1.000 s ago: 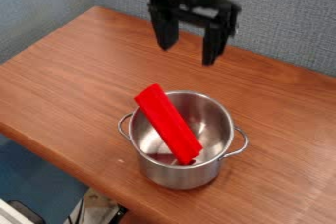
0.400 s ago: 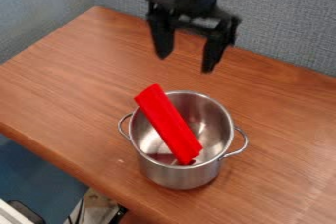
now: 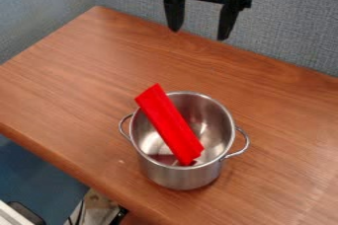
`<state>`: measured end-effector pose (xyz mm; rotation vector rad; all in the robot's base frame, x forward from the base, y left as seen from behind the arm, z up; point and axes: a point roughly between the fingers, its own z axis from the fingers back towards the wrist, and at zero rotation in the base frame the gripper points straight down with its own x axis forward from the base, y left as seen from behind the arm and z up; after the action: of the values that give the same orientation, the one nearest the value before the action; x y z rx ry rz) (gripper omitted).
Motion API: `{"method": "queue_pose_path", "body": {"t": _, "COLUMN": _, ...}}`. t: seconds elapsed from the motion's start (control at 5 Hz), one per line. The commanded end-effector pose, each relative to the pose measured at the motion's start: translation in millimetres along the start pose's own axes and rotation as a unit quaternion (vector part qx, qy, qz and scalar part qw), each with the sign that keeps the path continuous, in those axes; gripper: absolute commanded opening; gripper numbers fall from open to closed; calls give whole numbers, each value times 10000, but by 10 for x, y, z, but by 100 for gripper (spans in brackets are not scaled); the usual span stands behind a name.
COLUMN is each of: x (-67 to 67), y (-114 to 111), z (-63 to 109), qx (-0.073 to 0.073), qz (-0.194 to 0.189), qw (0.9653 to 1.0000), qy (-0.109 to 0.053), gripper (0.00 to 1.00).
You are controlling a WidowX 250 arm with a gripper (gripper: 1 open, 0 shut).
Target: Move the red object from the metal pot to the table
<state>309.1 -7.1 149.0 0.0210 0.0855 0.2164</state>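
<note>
The red object (image 3: 169, 123), a long flat bright red bar, leans slantwise inside the metal pot (image 3: 185, 155), its upper end sticking out over the pot's left rim. The shiny pot stands near the front edge of the wood-grain table (image 3: 79, 71). My black gripper (image 3: 200, 25) hangs high above the table's far side, well behind the pot and apart from it. Its two fingers (image 3: 172, 18) point down and stand wide apart, open, with nothing between them.
A grey-blue wall runs behind the table. The table's front edge drops off just below the pot, with floor clutter visible beneath. Bare tabletop stretches to the left of the pot and behind it.
The gripper has risen and drawn back toward the top of the view, away from the pot. The pot and the red bar have not moved.
</note>
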Motion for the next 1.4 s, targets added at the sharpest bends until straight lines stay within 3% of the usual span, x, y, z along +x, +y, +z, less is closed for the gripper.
{"method": "queue_pose_path", "body": {"t": 0.0, "x": 112, "y": 118, "z": 1, "qx": 184, "qz": 233, "qw": 9994, "qy": -159, "gripper": 100}}
{"method": "queue_pose_path", "body": {"t": 0.2, "x": 90, "y": 55, "z": 23, "qx": 234, "qz": 235, "qw": 9994, "qy": -136, "gripper": 100}}
{"method": "queue_pose_path", "body": {"t": 0.6, "x": 83, "y": 39, "z": 18, "qx": 200, "qz": 529, "qw": 9984, "qy": 44, "gripper": 100}}
{"method": "queue_pose_path", "body": {"t": 1.0, "x": -103, "y": 50, "z": 73, "qx": 668, "qz": -57, "qw": 9977, "qy": 47, "gripper": 100}}
{"method": "queue_pose_path", "body": {"t": 1.2, "x": -254, "y": 51, "z": -13, "qx": 428, "qz": 1073, "qw": 9927, "qy": 335, "gripper": 100}}
